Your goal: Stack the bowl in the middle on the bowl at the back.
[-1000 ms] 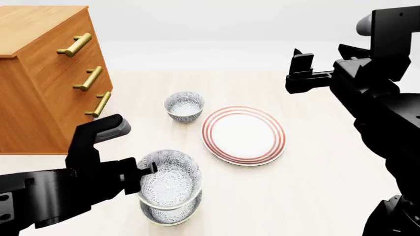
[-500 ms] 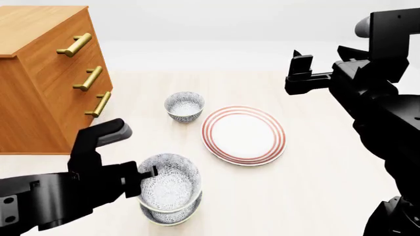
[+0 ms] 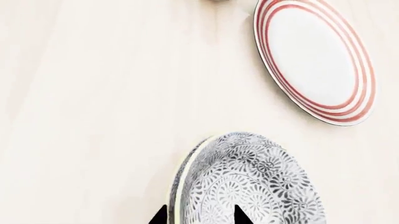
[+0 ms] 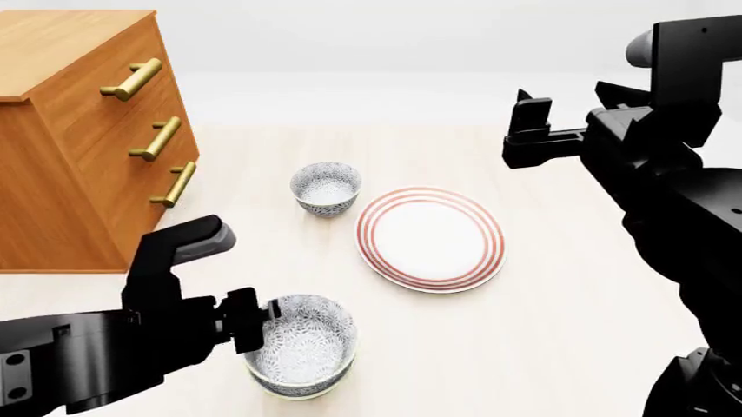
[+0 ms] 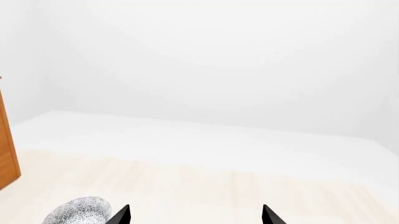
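Observation:
The bowl in the middle (image 4: 304,334) (image 3: 249,179), white with a grey-blue speckled pattern, sits level inside a matching bowl, the lower bowl, close in front of me in the head view. My left gripper (image 4: 262,314) (image 3: 199,215) is open. Its fingers straddle the upper bowl's rim, one outside and one inside, with a wide gap on the inner side. My right gripper (image 4: 527,130) (image 5: 194,214) hangs open and empty high at the right, far from these bowls.
A third speckled bowl (image 4: 325,187) (image 5: 78,211) stands farther off, next to a flat white plate with red rings (image 4: 432,239) (image 3: 315,60). A wooden drawer chest with brass handles (image 4: 69,139) fills the left. Pale wooden floor lies all round.
The upper bowl was tilted and held above the lower one; it has dropped and now rests level inside it. My left gripper moved down slightly and its jaws have parted. The right arm is unchanged.

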{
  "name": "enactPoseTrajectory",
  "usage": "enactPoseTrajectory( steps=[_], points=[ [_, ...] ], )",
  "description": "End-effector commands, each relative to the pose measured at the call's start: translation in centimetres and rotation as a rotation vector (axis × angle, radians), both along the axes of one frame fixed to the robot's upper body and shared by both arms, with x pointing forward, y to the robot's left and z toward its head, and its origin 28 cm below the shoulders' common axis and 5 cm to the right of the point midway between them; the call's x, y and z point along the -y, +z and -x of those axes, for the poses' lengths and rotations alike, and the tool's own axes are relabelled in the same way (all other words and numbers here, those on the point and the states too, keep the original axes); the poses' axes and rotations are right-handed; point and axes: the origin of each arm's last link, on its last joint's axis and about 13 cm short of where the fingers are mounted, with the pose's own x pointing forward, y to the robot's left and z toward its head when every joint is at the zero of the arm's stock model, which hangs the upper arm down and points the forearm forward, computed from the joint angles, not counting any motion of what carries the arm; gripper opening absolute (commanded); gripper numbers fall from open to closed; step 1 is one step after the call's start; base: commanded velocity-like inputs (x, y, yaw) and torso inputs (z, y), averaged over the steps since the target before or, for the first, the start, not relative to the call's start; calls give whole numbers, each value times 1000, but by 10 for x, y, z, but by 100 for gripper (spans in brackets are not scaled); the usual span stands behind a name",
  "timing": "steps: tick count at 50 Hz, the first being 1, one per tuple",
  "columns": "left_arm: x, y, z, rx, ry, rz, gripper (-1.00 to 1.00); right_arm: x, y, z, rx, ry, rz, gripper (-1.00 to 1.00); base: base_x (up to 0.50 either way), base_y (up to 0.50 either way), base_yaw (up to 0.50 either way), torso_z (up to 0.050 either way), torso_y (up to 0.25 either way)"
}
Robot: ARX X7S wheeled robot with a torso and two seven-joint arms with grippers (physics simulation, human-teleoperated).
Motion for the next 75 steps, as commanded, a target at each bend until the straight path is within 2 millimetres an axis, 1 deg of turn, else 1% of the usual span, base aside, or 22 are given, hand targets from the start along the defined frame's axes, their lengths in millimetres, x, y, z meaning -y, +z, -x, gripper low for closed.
enactPoseTrajectory(
  steps=[1, 8, 14, 21, 23, 29, 34, 38, 43, 49, 58, 65, 75],
  points=[
    [-1, 2, 1, 13, 0, 6, 100, 0, 1, 1, 2, 0, 0, 100, 0, 0, 0, 0, 0],
    [-2, 6, 0, 41, 10, 4, 100, -1, 2, 2, 5, 1, 1, 100, 0, 0, 0, 0, 0],
    [-4, 13, 1, 79, 17, 5, 100, -1, 4, 2, 8, 1, 2, 100, 0, 0, 0, 0, 0],
    [-9, 32, 5, 200, 25, -19, 100, -3, 8, 8, 19, 1, -1, 100, 0, 0, 0, 0, 0],
    [-11, 37, 6, 277, 41, -48, 100, -4, 10, 13, 29, -1, -1, 100, 0, 0, 0, 0, 0],
    [-17, 45, 10, 581, 95, -183, 100, -9, 13, 34, 65, -11, 3, 100, 0, 0, 0, 0, 0],
    [-21, 56, 17, 803, 127, -257, 100, -13, 15, 55, 96, -14, 7, 100, 0, 0, 0, 0, 0],
    [-24, 60, 22, 910, 140, -303, 100, -14, 18, 74, 129, -21, 18, 100, 0, 0, 0, 0, 0],
    [-27, 66, 33, 950, 136, -314, 100, -17, 21, 102, 168, -35, 31, 100, 0, 0, 0, 0, 0],
    [-30, 68, 50, 967, 122, -311, 100, -19, 23, 136, 204, -56, 45, 100, 0, 0, 0, 0, 0],
    [-40, 72, 75, 977, 144, -291, 100, -22, 19, 182, 240, -98, 60, 100, 0, 0, 0, 0, 0],
    [-50, 74, 89, 973, 196, -287, 100, -10, 19, 198, 250, -139, 59, 100, 0, 0, 0, 0, 0],
    [-58, 77, 88, 963, 250, -275, 100, 6, 20, 224, 270, -195, 31, 100, 0, 0, 0, 0, 0]
  ],
)
